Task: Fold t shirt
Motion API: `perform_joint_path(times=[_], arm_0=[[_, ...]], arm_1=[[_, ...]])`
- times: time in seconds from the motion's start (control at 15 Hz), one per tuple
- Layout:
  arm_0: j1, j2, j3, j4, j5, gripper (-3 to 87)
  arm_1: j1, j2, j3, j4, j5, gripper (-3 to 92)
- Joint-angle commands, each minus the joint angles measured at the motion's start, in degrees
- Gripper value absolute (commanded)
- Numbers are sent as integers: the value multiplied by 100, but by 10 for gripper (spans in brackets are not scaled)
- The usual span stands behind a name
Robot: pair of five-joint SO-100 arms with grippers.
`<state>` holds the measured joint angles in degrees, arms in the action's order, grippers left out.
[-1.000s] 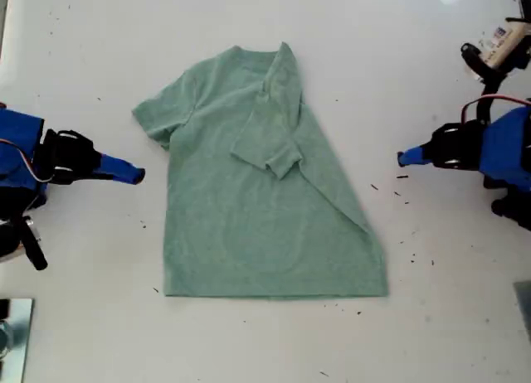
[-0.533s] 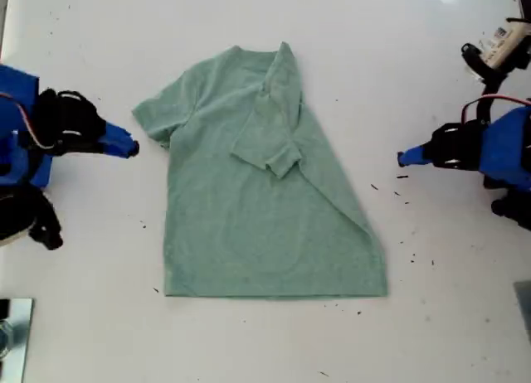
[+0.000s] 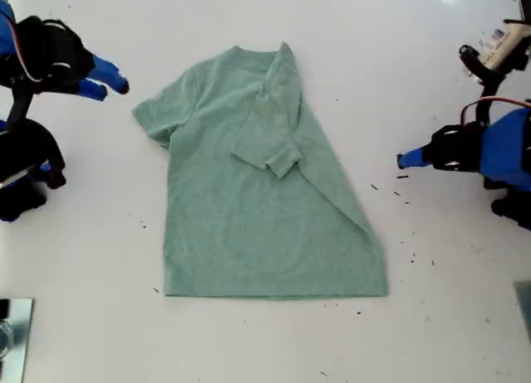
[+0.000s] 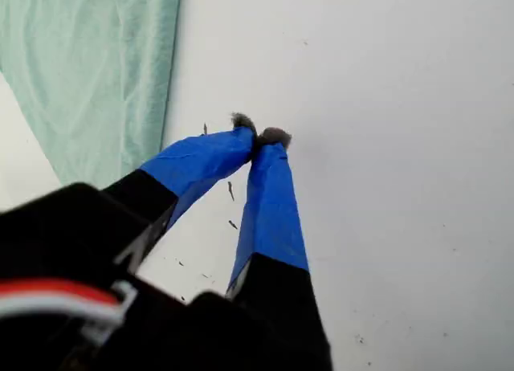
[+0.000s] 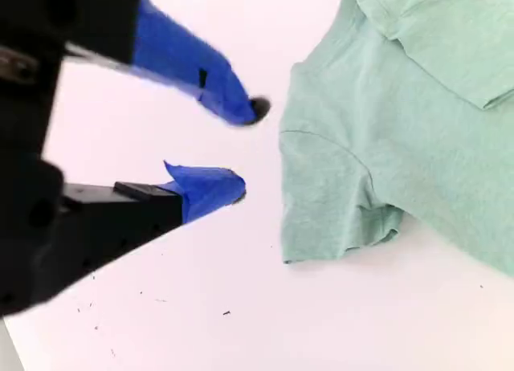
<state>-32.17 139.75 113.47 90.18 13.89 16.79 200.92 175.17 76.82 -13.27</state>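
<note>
Sage t shirt (image 3: 265, 201), one sleeve folded: you steer my second gripper (image 5: 241, 150), jaws apart, toward the flat sleeve (image 5: 329, 198); my first gripper (image 4: 261, 136) waits pinched empty.

t shirt (image 4: 96, 66): cut off by the first wrist view's frame, only one edge strip showing.
folded part: the layer beneath the turned-in sleeve (image 3: 270, 147) is covered.
desk (image 3: 415, 333): dark specks too small to identify.
arm (image 3: 25, 163): base cropped at the exterior view's left.

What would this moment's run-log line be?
t shirt: one sleeve folded in, flat | first gripper: shut, empty | second gripper: open, near unfolded sleeve
</note>
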Motion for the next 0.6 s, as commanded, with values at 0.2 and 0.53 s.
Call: perform_joint_path(times=[0.2, 0.53], arm_0=[[-18, -299, 1301, -1345, 70, 264], [-729, -1222, 2769, -2751, 211, 252]], arm_1=[[-141, -9, 325, -132, -9, 25], [-237, -9, 325, -132, -44, 25]])
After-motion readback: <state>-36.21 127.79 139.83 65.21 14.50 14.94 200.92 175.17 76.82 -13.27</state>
